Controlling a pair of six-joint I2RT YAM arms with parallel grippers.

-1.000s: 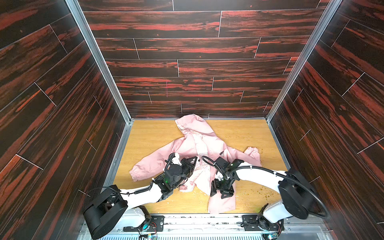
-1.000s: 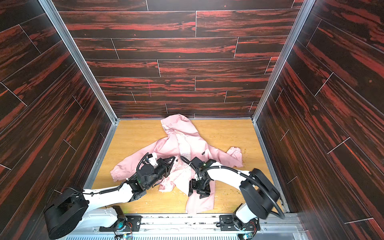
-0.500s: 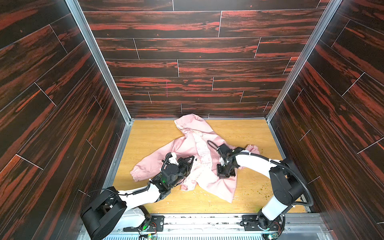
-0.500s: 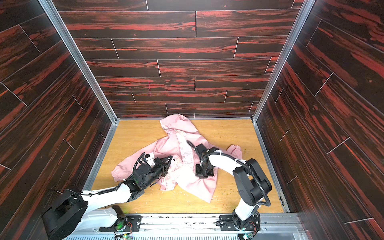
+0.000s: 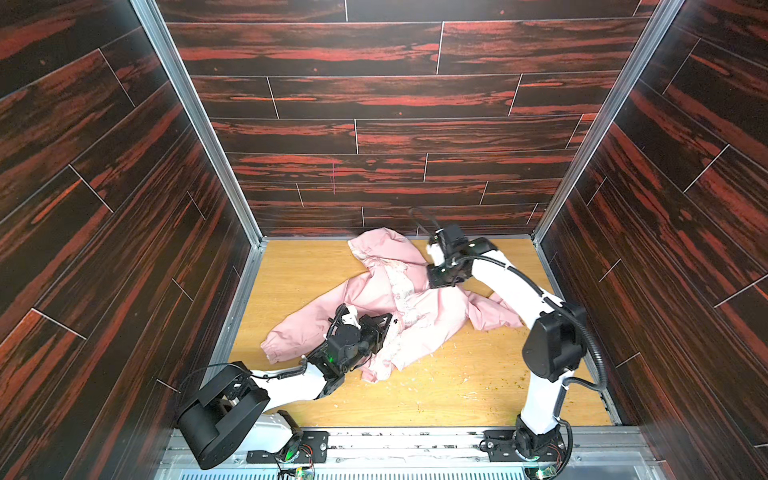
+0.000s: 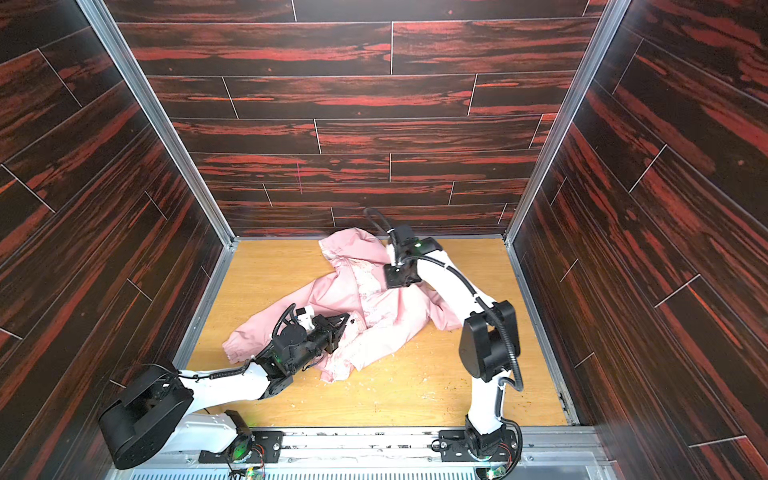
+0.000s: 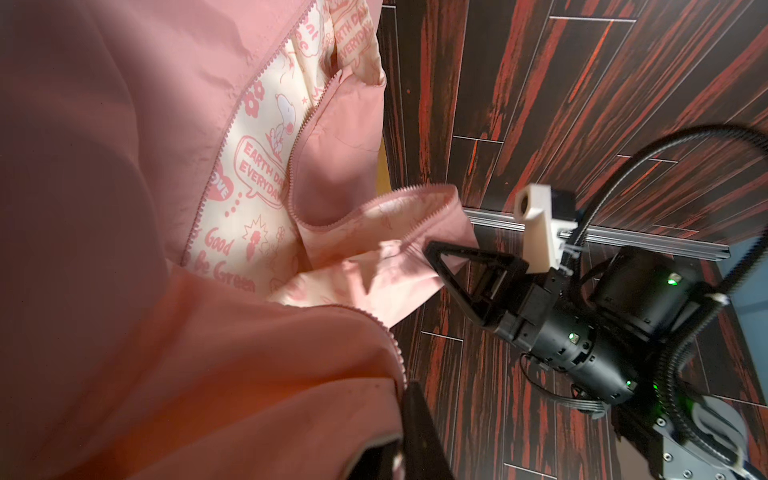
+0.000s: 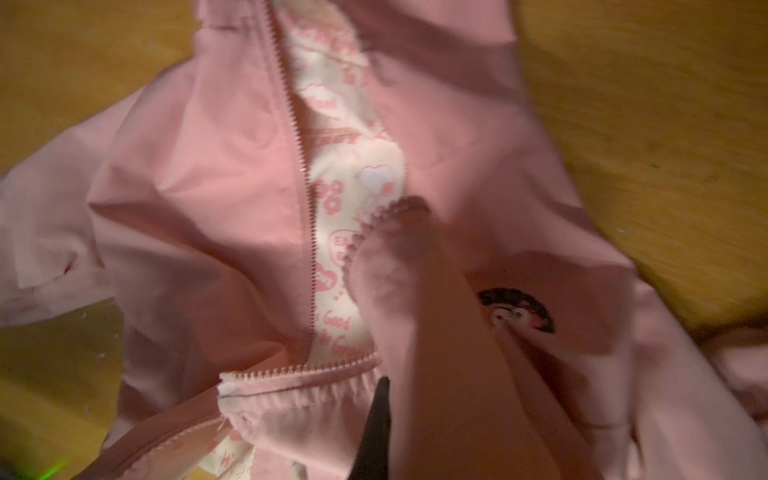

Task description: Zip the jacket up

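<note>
jacket (image 5: pixel 432 320): pink, unzipped, spread on the wooden tabletop (image 5: pixel 457 386)
left gripper (image 5: pixel 385 328): clamped on the jacket's lower front
right gripper (image 5: pixel 433 283): pinching the zipper edge near the hood (image 5: pixel 382 245)

The jacket (image 8: pixel 232 174) is blurred in the right wrist view

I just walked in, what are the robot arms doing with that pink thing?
A robot holds a small light-pink hooded fabric jacket. The left claw pinches it near the hem, the right claw pinches a front edge nearer the hood. Its pink zipper teeth are apart, so it is not zipped yet.
</note>
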